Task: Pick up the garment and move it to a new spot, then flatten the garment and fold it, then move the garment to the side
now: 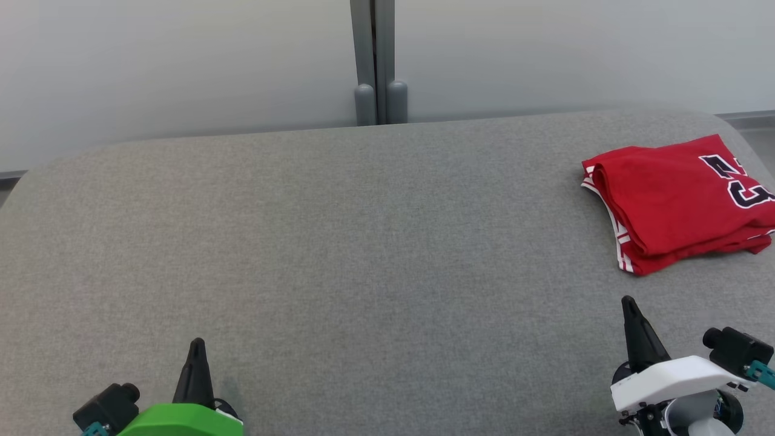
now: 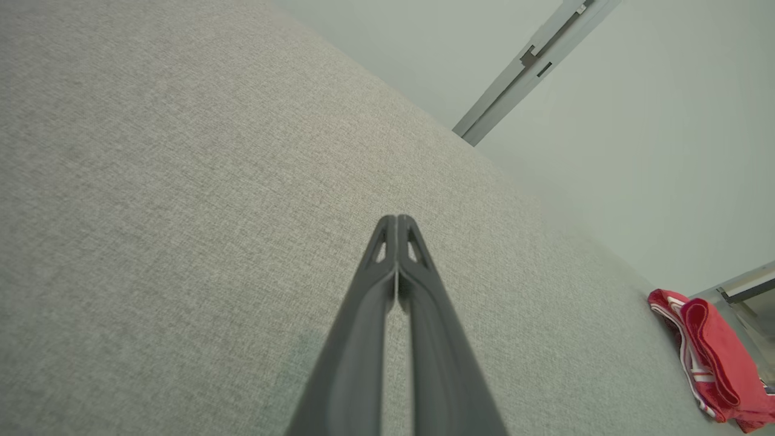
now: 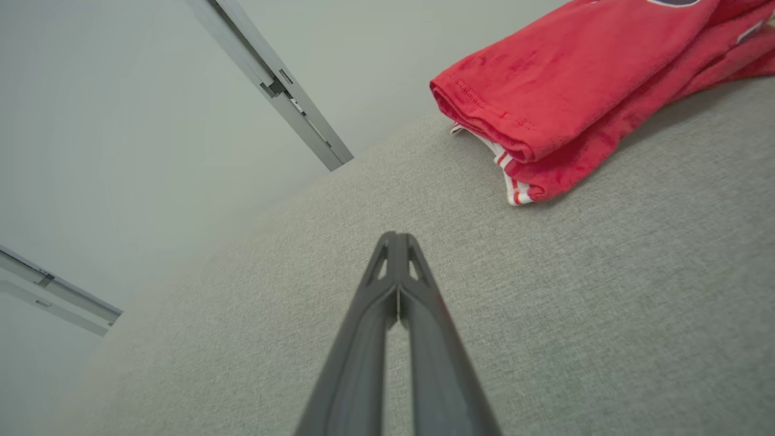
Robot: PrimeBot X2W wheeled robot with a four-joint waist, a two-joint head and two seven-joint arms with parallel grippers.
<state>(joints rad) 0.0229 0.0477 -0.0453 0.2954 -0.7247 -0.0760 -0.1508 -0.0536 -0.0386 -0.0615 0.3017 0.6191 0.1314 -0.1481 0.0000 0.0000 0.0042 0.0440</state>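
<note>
The red jersey-knit garment [image 1: 672, 200], folded into a soft, roughly rectangular stack with white-striped trim and dark lettering, lies at the far right corner of the round-cornered bench [image 1: 363, 242], which is covered in grey woven fabric. Left gripper [image 1: 197, 346] and right gripper [image 1: 628, 301] sit near the front edge, their tapered dark jaws pressed together, holding nothing.

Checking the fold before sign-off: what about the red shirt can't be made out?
- Head view: red shirt runs off the right edge, cutting its black number.
- Left wrist view: small, cut by the lower right corner.
- Right wrist view: top edge cuts it; top fold hides the lower layers.
</note>
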